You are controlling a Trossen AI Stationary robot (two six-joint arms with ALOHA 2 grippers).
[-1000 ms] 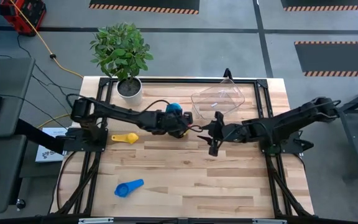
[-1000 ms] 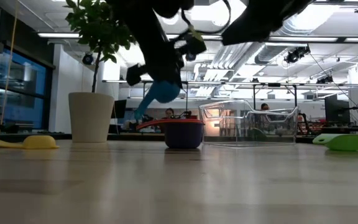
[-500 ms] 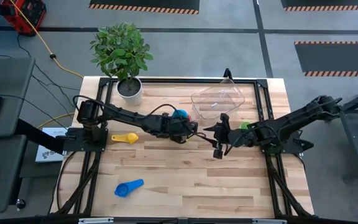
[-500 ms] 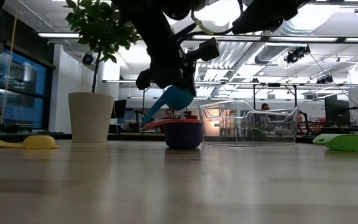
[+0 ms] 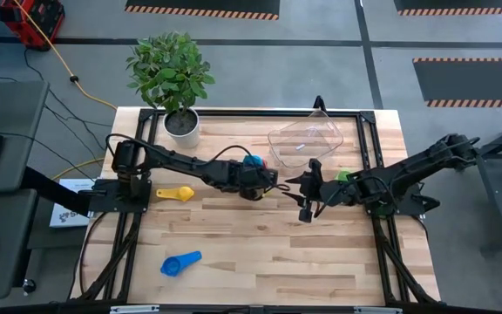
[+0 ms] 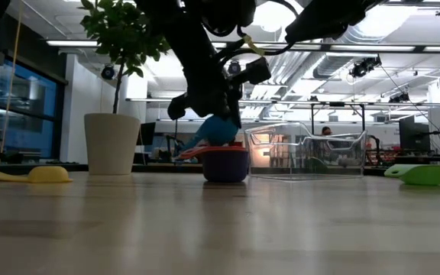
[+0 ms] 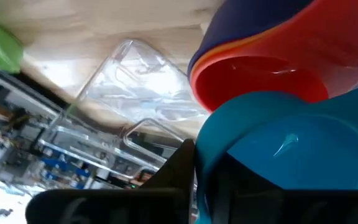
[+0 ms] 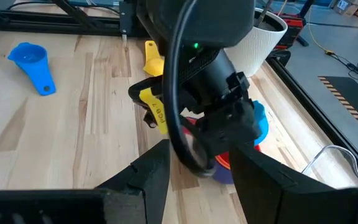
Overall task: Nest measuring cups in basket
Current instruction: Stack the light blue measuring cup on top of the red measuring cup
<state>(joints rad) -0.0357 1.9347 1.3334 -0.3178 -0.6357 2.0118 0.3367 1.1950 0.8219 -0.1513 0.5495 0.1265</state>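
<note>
My left gripper is shut on a light blue measuring cup, which it holds tilted just above a stack of cups near the table's middle. The stack has a red cup on top, an orange rim beneath it, and a dark blue cup outermost, resting on its base. The clear basket sits toward the far edge, right of the stack. My right gripper hovers open just right of the stack. A green cup, a yellow cup and a blue cup lie apart on the table. My left gripper holds the light blue cup by its wall near the rim, coming from above and from the table's left. One finger lies on the outside of the wall; the other is inside the cup. The cup hangs tilted over the red cup; whether they touch I cannot tell.
A white plant pot with a leafy plant stands at the far left corner. Bare wood stretches across the near half of the table, apart from the blue cup. The right arm reaches in from the right edge, close to the green cup.
My left gripper has moved toward the table's right and down, carrying the light blue cup from left of the stack to just above the red cup, tipping it as it went. My right gripper has drawn back a little toward the right edge, uncovering the green cup.
</note>
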